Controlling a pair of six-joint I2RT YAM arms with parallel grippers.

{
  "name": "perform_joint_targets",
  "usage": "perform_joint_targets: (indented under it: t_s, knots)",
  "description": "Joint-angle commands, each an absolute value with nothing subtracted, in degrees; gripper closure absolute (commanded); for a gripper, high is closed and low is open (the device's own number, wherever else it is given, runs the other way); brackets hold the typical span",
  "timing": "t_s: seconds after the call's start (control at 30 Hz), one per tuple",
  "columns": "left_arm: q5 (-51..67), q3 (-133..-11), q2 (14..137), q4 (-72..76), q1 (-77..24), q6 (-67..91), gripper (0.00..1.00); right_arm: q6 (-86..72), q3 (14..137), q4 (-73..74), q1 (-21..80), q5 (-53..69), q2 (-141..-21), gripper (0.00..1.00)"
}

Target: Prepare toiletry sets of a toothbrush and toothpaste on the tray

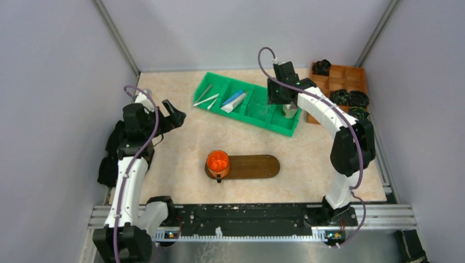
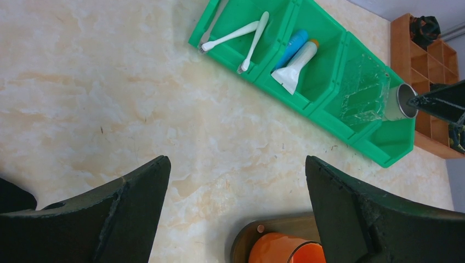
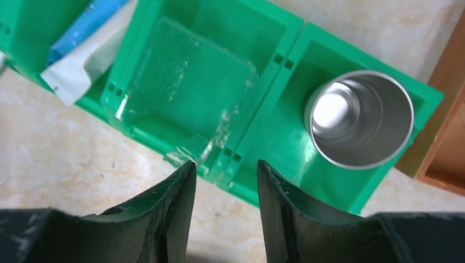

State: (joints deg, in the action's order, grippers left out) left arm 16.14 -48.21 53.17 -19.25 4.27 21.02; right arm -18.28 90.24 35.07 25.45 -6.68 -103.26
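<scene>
The dark brown tray [image 1: 257, 166] lies mid-table with an orange cup [image 1: 217, 162] on its left end. Two white toothbrushes [image 2: 230, 36] and a grey one lie in the left compartment of the green bin [image 1: 285, 127]. A blue tube [image 2: 291, 46] and a white tube [image 2: 299, 64] lie together in the compartment beside it. My left gripper [image 2: 236, 164] hovers wide open and empty over bare table, left of the tray [image 2: 274, 233]. My right gripper [image 3: 226, 164] hangs over the bin's near wall [image 3: 274, 137], jaws partly open with nothing between them.
A clear plastic cup [image 3: 183, 90] lies in the bin's third compartment and a metal cup [image 3: 359, 118] stands in the rightmost one. An orange-brown compartmented box [image 1: 339, 74] holding black items stands at the back right. Grey walls enclose the table.
</scene>
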Motion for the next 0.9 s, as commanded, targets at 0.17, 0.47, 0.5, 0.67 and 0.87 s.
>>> perform_joint_targets:
  t_s: [0.17,0.47,0.5,0.67,0.87]
  knots:
    - [17.2,-47.2,52.5,-18.3,4.6,21.3,0.01,-16.5,100.8,35.8,26.1,-3.9,-112.7,0.55]
    - [17.3,-47.3,53.3,-17.9,4.6,21.2,0.01,-16.3,102.6,37.0,26.5,-4.5,-115.8,0.59]
    - [17.3,-47.3,53.4,-17.8,4.6,21.2,0.01,-16.2,102.8,37.1,26.5,-4.4,-116.0,0.61]
    - [17.4,-47.5,53.5,-17.7,4.6,21.3,0.01,-15.7,105.7,37.8,26.6,-3.9,-118.0,0.96]
    - [17.3,-47.6,53.1,-18.0,4.6,21.3,0.01,-13.8,108.6,38.5,27.4,-5.4,-116.6,1.0]
